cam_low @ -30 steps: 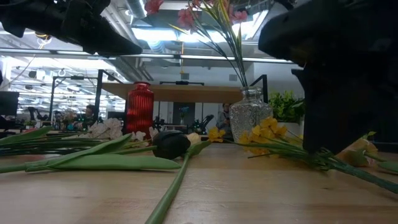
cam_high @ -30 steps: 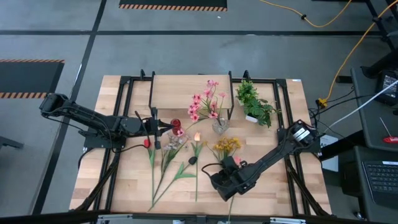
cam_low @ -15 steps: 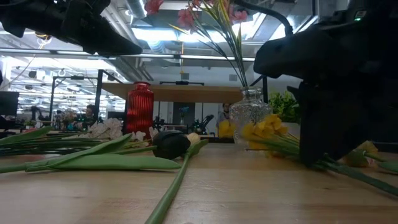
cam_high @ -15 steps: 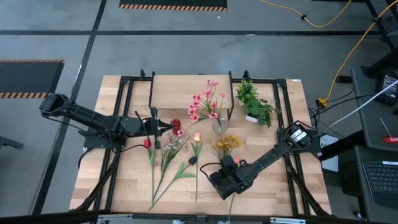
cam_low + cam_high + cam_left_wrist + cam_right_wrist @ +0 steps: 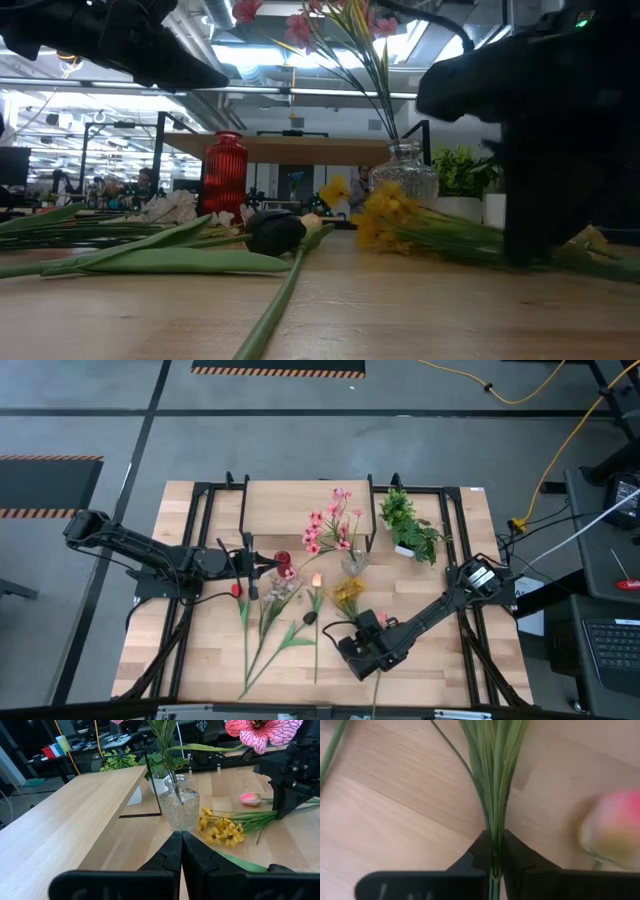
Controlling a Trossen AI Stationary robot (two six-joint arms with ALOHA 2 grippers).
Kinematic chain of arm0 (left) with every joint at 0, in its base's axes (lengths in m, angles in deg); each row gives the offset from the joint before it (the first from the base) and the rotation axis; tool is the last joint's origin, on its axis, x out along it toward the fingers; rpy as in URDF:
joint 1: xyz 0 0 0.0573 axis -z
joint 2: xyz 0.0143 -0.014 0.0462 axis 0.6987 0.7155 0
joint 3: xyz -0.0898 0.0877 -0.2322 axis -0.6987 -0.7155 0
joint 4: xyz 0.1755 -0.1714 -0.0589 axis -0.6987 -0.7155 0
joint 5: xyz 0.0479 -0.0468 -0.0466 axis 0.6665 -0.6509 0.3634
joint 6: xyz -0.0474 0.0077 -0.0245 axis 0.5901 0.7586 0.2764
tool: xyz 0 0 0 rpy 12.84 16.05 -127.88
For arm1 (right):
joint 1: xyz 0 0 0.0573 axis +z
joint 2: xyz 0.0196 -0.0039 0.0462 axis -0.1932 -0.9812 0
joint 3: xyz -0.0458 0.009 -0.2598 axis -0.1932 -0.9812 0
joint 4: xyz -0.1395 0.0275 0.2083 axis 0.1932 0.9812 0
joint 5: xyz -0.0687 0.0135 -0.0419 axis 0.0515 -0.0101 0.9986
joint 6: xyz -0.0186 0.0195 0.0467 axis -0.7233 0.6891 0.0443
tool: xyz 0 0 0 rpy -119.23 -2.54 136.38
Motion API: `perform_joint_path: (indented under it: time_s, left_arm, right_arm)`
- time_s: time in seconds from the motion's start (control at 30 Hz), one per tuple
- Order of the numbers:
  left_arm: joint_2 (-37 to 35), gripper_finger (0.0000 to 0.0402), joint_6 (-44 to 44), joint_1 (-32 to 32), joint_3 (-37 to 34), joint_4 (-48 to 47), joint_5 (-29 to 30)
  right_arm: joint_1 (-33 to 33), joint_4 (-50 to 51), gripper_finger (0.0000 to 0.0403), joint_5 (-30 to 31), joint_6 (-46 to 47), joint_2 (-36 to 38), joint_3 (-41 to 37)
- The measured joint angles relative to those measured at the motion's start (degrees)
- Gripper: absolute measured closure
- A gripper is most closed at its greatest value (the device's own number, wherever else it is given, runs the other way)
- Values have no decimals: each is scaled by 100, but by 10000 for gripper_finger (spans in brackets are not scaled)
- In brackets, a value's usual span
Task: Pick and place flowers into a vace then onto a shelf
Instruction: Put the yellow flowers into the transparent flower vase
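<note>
My right gripper [image 5: 362,651] [image 5: 494,854] is shut on a bunch of yellow flowers [image 5: 349,594] [image 5: 385,215] near the table's near edge. A glass vase [image 5: 354,563] [image 5: 180,810] stands farther back with pink flowers [image 5: 330,526] in it. The shelf [image 5: 290,508] [image 5: 75,820] stands at the far side. More flowers [image 5: 272,622] lie flat on the table left of the bunch. A pink bloom [image 5: 381,618] [image 5: 612,827] lies beside my right gripper. My left gripper [image 5: 262,567] [image 5: 180,840] is shut on nothing and hovers left of the vase. My right gripper pinches the yellow bunch's green stems [image 5: 493,832] between its two fingers, several thin stems together. The fingers come from above, pointing down, and lie across the stems. The blooms [image 5: 385,215] point toward the vase; the stems slope up from the fingers [image 5: 522,255] to the bloom end.
A red ribbed vase [image 5: 283,563] [image 5: 224,172] stands just beyond my left gripper. A leafy green plant in a white pot [image 5: 410,530] sits right of the shelf. Black frame rails [image 5: 200,560] run along both sides of the table.
The yellow bunch has swung about in my right gripper's hold. Its blooms have moved toward the table's left and risen off the wood, while the held stems stayed near the same spot. My right gripper has turned a little with it.
</note>
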Motion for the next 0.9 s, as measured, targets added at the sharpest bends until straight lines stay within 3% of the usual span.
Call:
perform_joint_path:
  time_s: [0.23, 0.47, 0.9]
  left_arm:
    - [0, 398, 0, 1, 1, -3, 2]
    - [0, 398, 0, 2, 1, -2, 0]
    - [-1, 398, 0, 0, 1, -2, 2]
  right_arm:
    - [14, 203, 389, 256, -112, 418, 0]
    - [14, 217, 389, 348, -791, 795, 0]
    - [-43, 209, 390, 570, -2878, 1855, 0]
